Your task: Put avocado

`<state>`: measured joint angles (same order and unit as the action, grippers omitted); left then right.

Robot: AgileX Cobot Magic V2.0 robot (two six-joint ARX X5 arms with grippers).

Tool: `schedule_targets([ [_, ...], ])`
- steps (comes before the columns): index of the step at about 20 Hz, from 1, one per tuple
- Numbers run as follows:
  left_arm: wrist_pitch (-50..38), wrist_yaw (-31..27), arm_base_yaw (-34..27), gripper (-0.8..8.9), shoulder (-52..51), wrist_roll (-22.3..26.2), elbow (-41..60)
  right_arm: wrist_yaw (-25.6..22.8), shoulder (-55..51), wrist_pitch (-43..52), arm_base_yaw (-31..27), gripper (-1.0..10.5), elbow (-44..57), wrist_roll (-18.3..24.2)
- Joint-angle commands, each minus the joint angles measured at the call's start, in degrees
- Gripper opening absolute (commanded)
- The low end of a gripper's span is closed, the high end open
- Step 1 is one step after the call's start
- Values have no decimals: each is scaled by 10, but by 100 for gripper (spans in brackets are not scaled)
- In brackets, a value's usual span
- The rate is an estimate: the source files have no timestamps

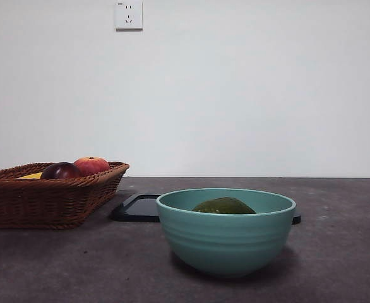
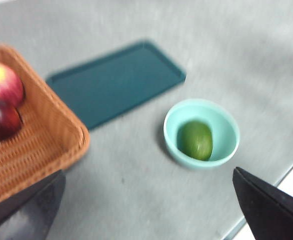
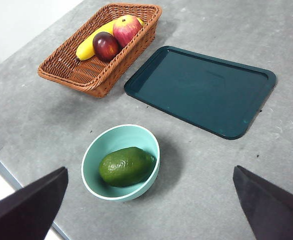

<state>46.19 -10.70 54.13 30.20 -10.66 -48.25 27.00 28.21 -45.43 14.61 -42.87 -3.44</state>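
Note:
The olive-green avocado lies inside a teal bowl near the table's front. Both arms are raised high above the table and do not show in the front view. My left gripper is open and holds nothing, well above the bowl. Just as wide apart stand the jaws of my right gripper, which is open and empty, also high over the bowl.
A wicker basket at the left holds a red-orange fruit, a dark maroon fruit and a banana. A dark flat tray lies behind the bowl.

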Motion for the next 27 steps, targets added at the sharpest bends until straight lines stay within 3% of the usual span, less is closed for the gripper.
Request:
schedule_targets([
  [1, -8, -2, 6, 562, -20, -2, -3, 7, 1, 3, 3, 603, -10, -9],
  [7, -9, -2, 6, 562, -39, 10, -3, 36, 43, 41, 11, 602, -10, -28],
  [11, -13, -2, 6, 562, -39, 10, -5, 35, 141, 109, 52, 601, -11, -53],
  [16, -12, -2, 6, 562, -40, 10, -5, 25, 303, 117, 97, 593, -31, -71],
  [21, -12, -2, 6, 562, -40, 10, -5, -29, 442, 96, 130, 570, -94, -70],
  [27, -12, -2, 6, 562, -40, 10, -5, -128, 547, 37, 151, 527, -134, -68],
])
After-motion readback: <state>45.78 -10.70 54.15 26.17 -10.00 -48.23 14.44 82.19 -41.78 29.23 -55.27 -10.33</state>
